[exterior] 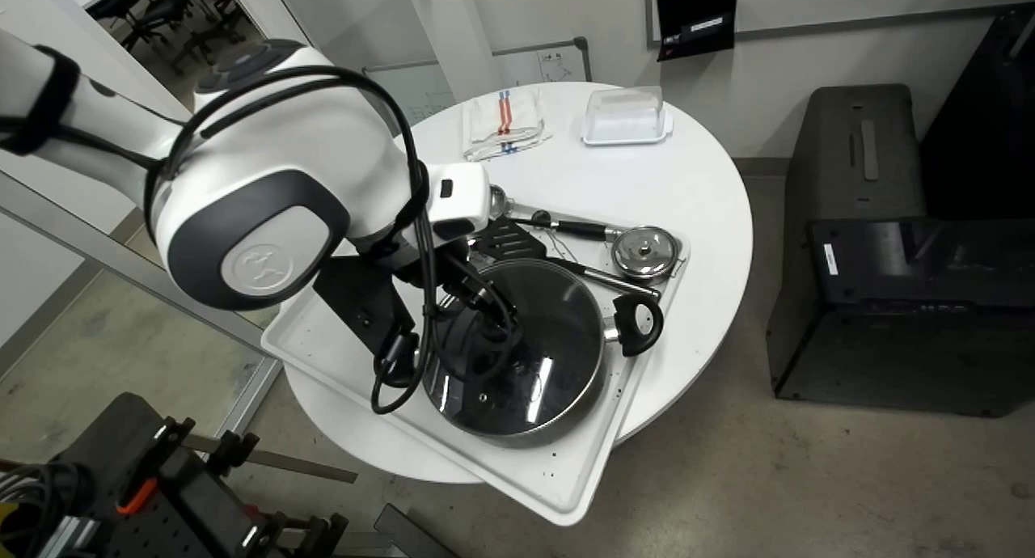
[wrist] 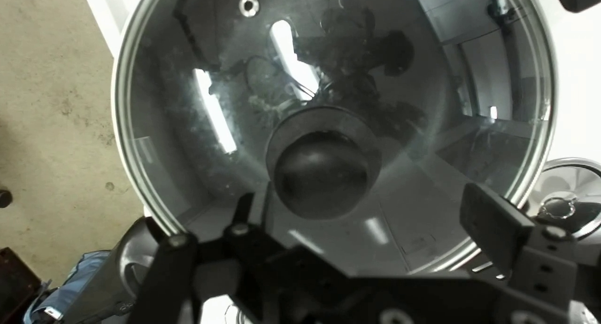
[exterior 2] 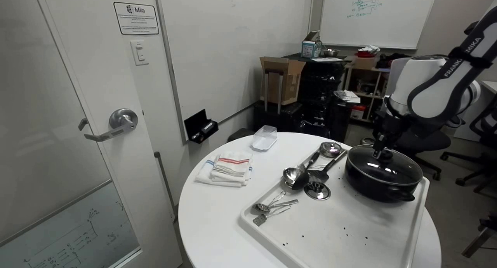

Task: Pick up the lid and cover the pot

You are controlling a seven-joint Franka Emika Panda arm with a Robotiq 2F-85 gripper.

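The round clear glass lid lies on the wide black pot and looks level. The lid's dark knob is in the middle of the wrist view, where the lid fills most of the frame. My gripper is open, with one finger close beside the knob and the other well off to its right. In an exterior view the gripper points down at the lid, right at the knob. Whether a finger touches the knob or the glass I cannot tell. The pot's inside shows only darkly through the glass.
The pot stands on a white tray on a round white table. A black spatula, a ladle, small metal lids and small utensils lie on the tray. Folded towels and a clear container stand farther off.
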